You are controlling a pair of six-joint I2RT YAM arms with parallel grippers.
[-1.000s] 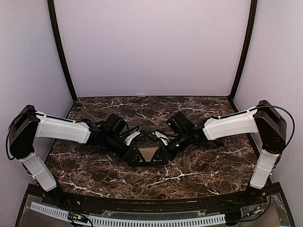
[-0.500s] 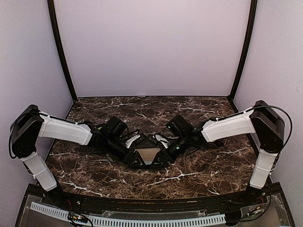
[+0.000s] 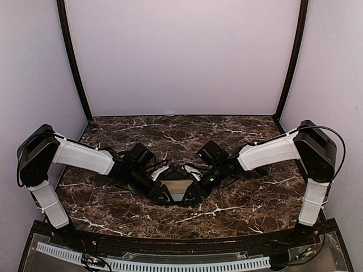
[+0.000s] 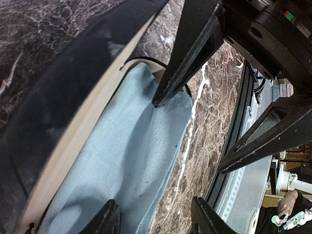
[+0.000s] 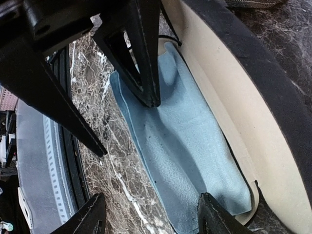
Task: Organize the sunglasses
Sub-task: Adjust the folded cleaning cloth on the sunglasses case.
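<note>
**Hands spread at both ends of the open case**

The left hand (image 4: 152, 210) has its fingers apart and clamps nothing. One fingertip is over the light blue cloth (image 4: 131, 156) in the case, the other over bare worktop (image 3: 227, 209) just beside the case. The right hand (image 5: 152, 210) faces it from the case's other end, likewise spread. One of its fingers (image 4: 181, 58) has its tip down on the cloth, and its partner is off the case's near side. The case (image 4: 63, 87) lies open, black outside and beige-lined, with the cloth spilling from it onto the marble. Of the sunglasses (image 4: 146, 59) only a thin black wire shows, curving out from under the cloth inside the case. A dark case (image 5: 253, 4) edges in beyond the open case's far rim.
</note>
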